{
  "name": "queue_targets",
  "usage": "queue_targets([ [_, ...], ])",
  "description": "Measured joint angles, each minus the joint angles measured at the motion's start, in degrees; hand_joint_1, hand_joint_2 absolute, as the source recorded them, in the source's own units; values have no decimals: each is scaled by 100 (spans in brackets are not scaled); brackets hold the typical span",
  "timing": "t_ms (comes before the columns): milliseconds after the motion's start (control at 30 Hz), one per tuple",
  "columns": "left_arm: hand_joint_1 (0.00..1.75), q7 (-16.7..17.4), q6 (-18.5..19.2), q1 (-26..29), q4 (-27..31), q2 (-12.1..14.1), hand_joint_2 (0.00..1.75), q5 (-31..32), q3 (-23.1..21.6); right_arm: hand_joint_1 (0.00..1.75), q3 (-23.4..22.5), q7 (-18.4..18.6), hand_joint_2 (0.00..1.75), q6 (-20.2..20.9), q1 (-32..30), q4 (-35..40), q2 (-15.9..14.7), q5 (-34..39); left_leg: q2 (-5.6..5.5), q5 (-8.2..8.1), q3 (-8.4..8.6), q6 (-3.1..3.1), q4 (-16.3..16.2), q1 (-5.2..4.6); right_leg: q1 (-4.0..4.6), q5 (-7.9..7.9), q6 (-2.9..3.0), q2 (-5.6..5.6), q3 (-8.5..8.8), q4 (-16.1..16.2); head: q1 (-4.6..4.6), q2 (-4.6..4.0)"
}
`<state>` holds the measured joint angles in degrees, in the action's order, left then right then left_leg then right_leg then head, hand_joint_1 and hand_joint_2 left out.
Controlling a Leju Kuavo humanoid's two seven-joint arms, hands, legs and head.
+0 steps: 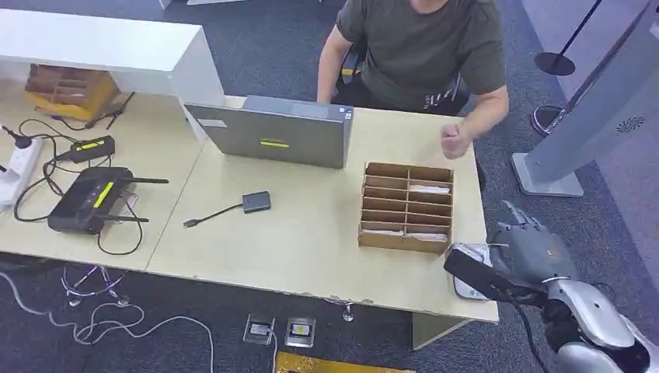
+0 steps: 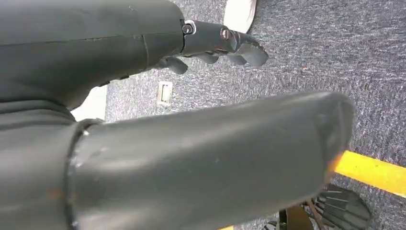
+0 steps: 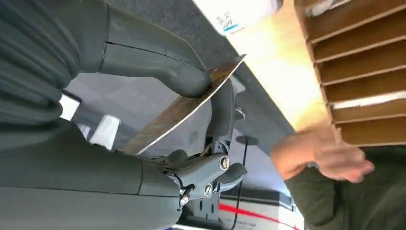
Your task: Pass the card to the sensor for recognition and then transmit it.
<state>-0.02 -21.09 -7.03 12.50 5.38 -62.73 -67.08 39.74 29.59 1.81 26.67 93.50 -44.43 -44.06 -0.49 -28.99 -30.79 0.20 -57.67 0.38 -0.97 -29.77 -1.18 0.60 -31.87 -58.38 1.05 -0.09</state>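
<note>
My right hand (image 1: 528, 252) is off the table's front right corner and pinches a thin card (image 1: 475, 273) between thumb and a finger. The card is held tilted well above a white sensor pad (image 1: 468, 291) on that corner. In the right wrist view the card (image 3: 184, 110) shows edge-on under the thumb, with the white sensor (image 3: 237, 12) beyond it. My left hand (image 2: 215, 45) hangs over grey carpet, holding nothing, its fingers loosely bent and apart from the thumb.
A person sits behind the table (image 1: 295, 241), one fist (image 1: 455, 141) raised near the slotted wooden box (image 1: 406, 206) that holds a few cards. A grey laptop (image 1: 272, 132), a small adapter (image 1: 255, 202) and a black router (image 1: 89, 198) lie to the left.
</note>
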Motion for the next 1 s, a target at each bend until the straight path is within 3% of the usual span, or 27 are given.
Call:
queue_targets([
  [433,0,7,-4,4,0,0,0,-33,0,175,509,-33,175,-531,46,-629,203,361,0,0,1,0,0,0,0,0,0,0,-1,0,0,0],
  [1000,0,15,-35,10,0,22,0,-61,2,175,846,-85,175,-702,31,-1425,310,566,0,0,2,0,-1,0,0,0,0,0,0,0,-2,0],
])
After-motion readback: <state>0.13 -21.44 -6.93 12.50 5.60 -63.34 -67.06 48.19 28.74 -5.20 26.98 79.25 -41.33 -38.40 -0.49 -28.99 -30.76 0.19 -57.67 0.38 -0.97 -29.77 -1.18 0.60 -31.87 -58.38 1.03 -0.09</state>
